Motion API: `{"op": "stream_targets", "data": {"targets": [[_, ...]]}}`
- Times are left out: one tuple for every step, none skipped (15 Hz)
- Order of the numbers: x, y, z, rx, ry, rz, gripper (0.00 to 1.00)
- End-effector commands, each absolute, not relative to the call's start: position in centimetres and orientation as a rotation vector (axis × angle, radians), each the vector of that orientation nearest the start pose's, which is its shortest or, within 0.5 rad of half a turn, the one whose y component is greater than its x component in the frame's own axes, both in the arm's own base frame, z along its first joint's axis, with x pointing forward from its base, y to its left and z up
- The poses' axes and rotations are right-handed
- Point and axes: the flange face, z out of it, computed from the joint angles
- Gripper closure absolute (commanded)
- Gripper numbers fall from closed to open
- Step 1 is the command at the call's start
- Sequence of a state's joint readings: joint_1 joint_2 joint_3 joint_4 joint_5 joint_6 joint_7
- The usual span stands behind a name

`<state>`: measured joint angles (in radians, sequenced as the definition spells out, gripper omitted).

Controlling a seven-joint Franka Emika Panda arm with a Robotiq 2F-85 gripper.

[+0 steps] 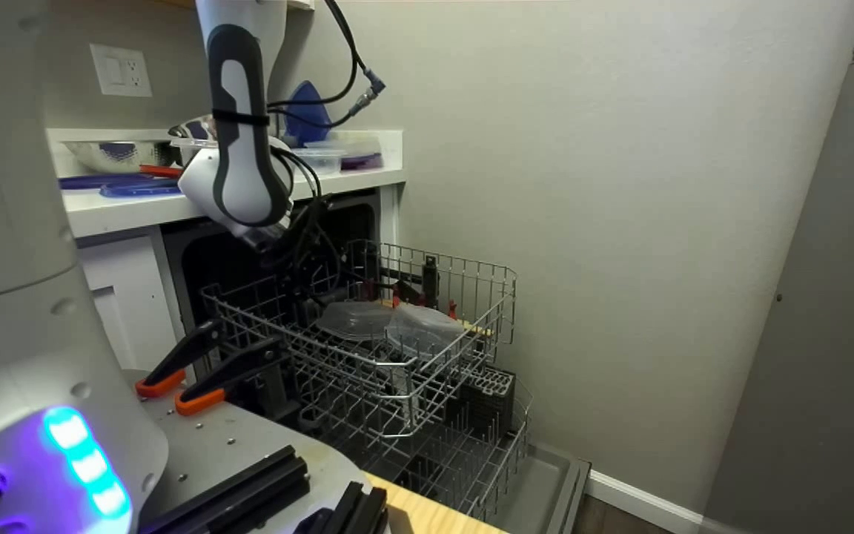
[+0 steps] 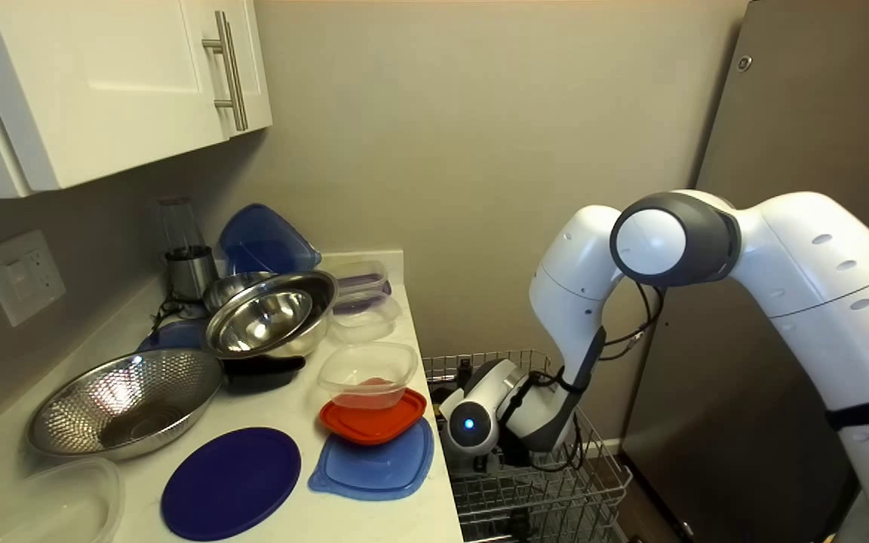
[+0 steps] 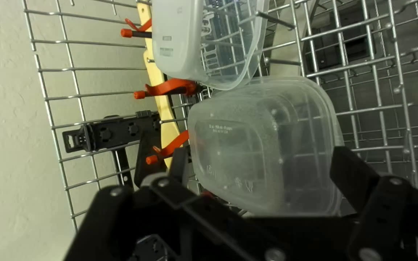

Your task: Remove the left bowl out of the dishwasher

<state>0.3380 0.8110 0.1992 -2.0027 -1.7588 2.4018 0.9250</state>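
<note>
In the wrist view, the left bowl [image 3: 263,145] has tiny writing on its bottom, too small to read for sure. The second bowl [image 3: 183,40], at the top of the frame, has blurry print too. In an exterior view, upper right, a round badge [image 2: 744,63] on the tall grey door [image 2: 827,128] is too small to read.

The two bowls' edges overlap in the wrist view; I cannot tell if they touch. A wooden stick [image 3: 162,105] is close on the left bowl's left. Bare wires of the top rack [image 3: 397,89] spread out on its right.

The left bowl is cloudy, see-through plastic with round corners, its bottom showing. It is inside the top rack of the dishwasher [image 1: 538,478], mid-frame. The gripper [image 3: 261,161] has its fingers [image 3: 354,175] far apart, one on each side of the bowl.
</note>
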Motion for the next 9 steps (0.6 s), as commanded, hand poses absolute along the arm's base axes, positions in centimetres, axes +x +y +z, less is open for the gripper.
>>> {"op": "stream_targets", "data": {"targets": [[45.7, 27.9, 1.1, 2.01, 1.37, 0.448, 0.0], [45.5, 27.8, 0.6, 2.011, 1.374, 0.449, 0.0], [45.4, 27.8, 0.1, 2.004, 1.385, 0.45, 0.0], [45.2, 27.8, -0.2, 2.001, 1.392, 0.448, 0.0], [45.0, 27.8, -0.6, 1.998, 1.4, 0.449, 0.0], [44.8, 27.8, -0.9, 1.992, 1.409, 0.45, 0.0], [44.5, 27.9, -1.2, 1.99, 1.415, 0.458, 0.0], [44.3, 28.0, -1.4, 1.988, 1.422, 0.464, 0.0], [44.1, 28.1, -1.6, 1.984, 1.427, 0.476, 0.0]]}}
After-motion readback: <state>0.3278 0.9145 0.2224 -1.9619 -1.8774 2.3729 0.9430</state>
